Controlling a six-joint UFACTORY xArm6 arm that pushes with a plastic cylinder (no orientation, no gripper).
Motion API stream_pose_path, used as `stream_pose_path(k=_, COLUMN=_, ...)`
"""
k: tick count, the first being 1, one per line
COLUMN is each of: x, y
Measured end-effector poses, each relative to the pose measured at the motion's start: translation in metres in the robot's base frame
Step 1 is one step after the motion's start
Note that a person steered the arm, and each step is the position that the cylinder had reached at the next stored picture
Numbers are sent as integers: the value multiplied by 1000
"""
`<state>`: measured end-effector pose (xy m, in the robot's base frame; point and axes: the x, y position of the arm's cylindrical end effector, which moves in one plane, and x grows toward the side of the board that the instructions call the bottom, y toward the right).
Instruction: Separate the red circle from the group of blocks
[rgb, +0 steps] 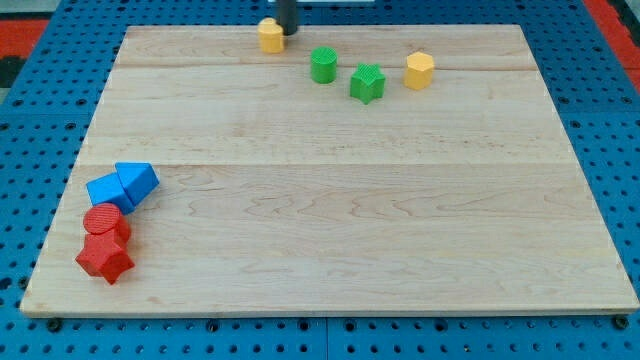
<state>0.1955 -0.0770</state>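
Observation:
The red circle (106, 222) lies near the board's lower left corner. It touches a red star (105, 258) just below it and a blue block (108, 190) just above it. A blue triangle-like block (138, 181) sits next to that blue block, on its right. My tip (286, 30) is at the view's top edge, far from this group, right beside a yellow block (270, 35).
A green cylinder (323, 65), a green star (367, 83) and a yellow hexagon (419, 71) lie in the upper middle of the wooden board (340, 220). A blue pegboard surrounds the board.

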Motion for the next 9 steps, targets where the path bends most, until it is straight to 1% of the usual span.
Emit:
stream_pose_path(k=1, x=43, y=-70)
stream_pose_path(k=2, x=82, y=-102)
stream_pose_path(k=3, x=89, y=-96)
stream_pose_path(k=4, x=105, y=-66)
stream_pose_path(k=6, x=253, y=23)
stream_pose_path(k=8, x=259, y=23)
stream_pose_path(k=9, x=287, y=24)
